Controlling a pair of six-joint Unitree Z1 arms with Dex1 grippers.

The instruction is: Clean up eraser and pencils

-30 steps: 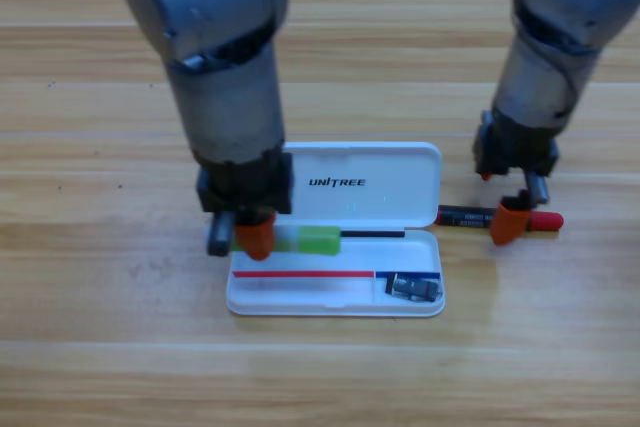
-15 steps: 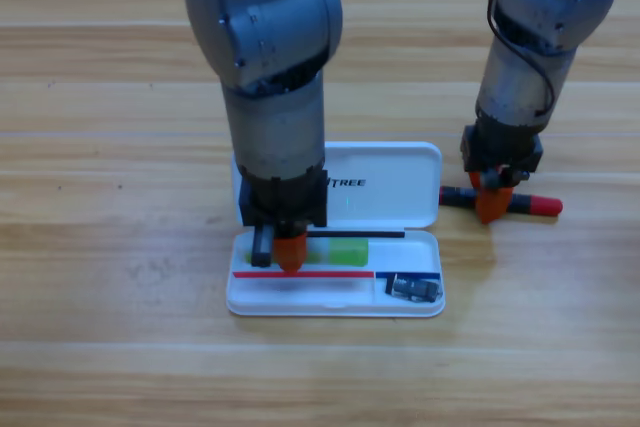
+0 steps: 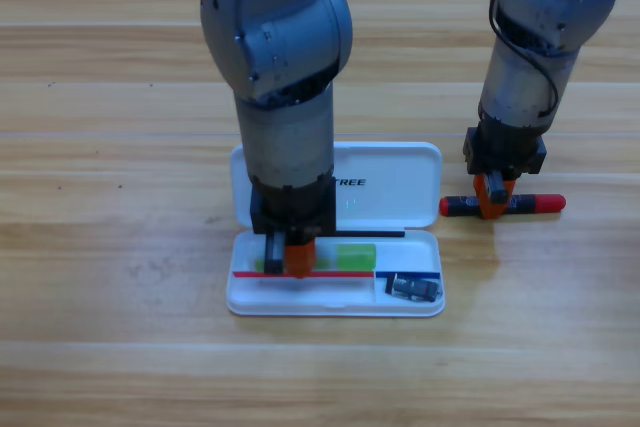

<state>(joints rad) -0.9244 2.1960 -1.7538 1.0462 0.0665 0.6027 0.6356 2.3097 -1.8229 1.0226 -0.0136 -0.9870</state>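
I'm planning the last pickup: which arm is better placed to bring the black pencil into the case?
Right, probably. The right gripper is already down on the black pencil beside the white case; the left gripper is over the green pencil.

Both arms are rounded grey metal cylinders with bulging joints. Each ends in a black block carrying a pincer: left pincer (image 3: 293, 255) and right pincer (image 3: 492, 197), both orange-jawed. Black cables loop along the right arm.

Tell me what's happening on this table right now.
Two robot arms are tidying into a white case lying open on the table. The left gripper is down in the tray, at the green pencil. The right gripper is down on the black pencil beside the case. The eraser sits in the small corner compartment.
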